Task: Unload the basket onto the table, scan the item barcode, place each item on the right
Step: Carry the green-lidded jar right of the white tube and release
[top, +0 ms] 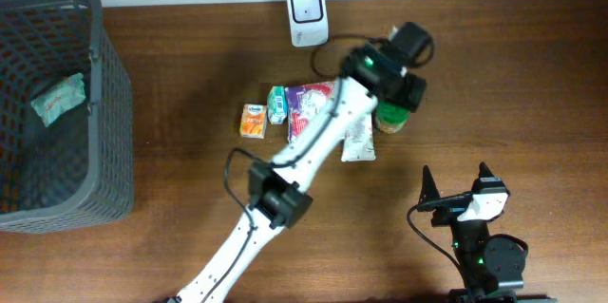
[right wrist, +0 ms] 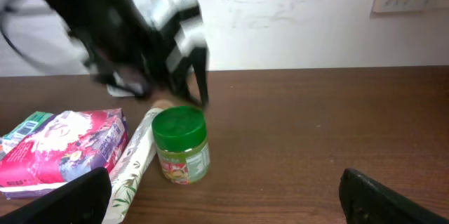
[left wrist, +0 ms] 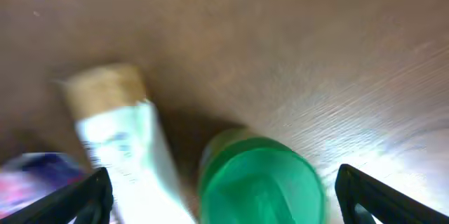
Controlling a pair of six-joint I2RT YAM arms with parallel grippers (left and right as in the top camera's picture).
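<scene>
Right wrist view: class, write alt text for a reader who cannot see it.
A green-lidded jar stands upright on a brown table, the left arm's blurred fingers open just above and behind it. A white packet and a pink packet lie beside it, toward the picture's left edge.

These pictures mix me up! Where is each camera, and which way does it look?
Overhead: above the table, looking straight down at scanner, basket, snack packets; left arm and right arm show.
Left wrist: behind the left gripper, looking down onto the green-lidded jar; own fingertips show.
Right wrist: behind the right gripper, low, facing across the table to the wall; own fingertips show.
Shared: both wrist views see the jar and white packet beside it.
</scene>
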